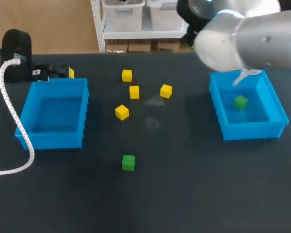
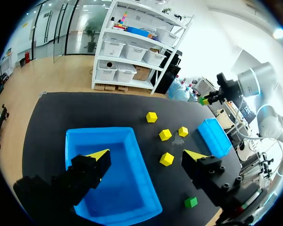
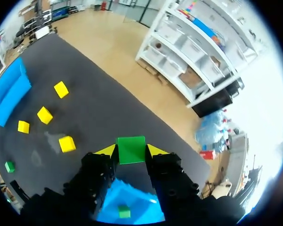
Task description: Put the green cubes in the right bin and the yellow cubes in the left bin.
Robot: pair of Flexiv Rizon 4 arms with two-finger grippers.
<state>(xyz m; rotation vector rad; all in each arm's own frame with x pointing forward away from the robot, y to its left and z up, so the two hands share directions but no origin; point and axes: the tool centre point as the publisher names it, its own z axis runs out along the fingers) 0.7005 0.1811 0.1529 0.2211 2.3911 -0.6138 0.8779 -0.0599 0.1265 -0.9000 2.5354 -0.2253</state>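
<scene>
My right gripper [image 3: 131, 150] is pinching a green cube [image 3: 131, 149] between its yellow tips, high up, beyond and to the left of the right bin [image 1: 247, 130] at the right of the head view. A second green cube [image 1: 240, 102] lies inside that bin. A third green cube [image 1: 128, 162] sits alone on the worktop [image 1: 194, 194], lower centre. Four yellow cubes [image 1: 134, 91] are scattered upper centre, between the bins. My left gripper [image 2: 146, 157] is spread and empty, by the far edge of the left bin [image 1: 53, 138] at the left.
</scene>
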